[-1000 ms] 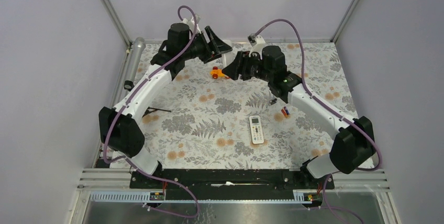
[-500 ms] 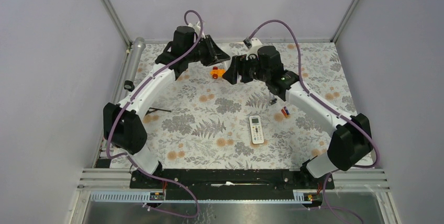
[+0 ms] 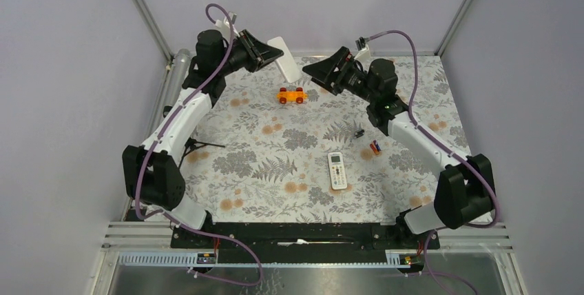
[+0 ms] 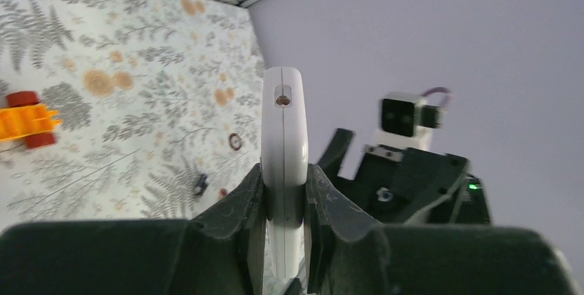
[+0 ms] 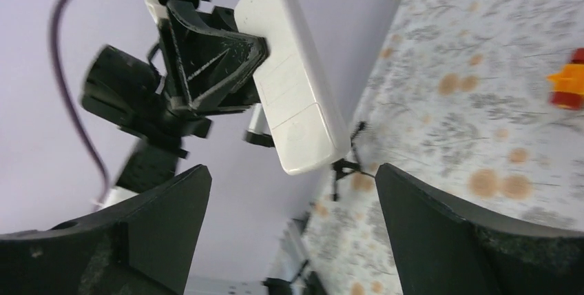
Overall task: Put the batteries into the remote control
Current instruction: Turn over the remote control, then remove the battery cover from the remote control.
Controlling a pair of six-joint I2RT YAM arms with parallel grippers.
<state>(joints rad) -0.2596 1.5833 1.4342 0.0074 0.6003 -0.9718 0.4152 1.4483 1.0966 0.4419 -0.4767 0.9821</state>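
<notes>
Both arms have separated; my left fingers [image 4: 244, 205] clamp the slim white remote control [image 4: 284, 136] edgewise; right fingers [image 5: 427, 212] spread wide.

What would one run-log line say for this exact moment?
left tool: shut on slim white-edged remote control, held aloft | right tool: open, empty | small red-and-blue batteries: lying on floral table | loading: not begun

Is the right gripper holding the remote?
No, the right gripper is open and empty, while the left gripper clamps the remote.
</notes>
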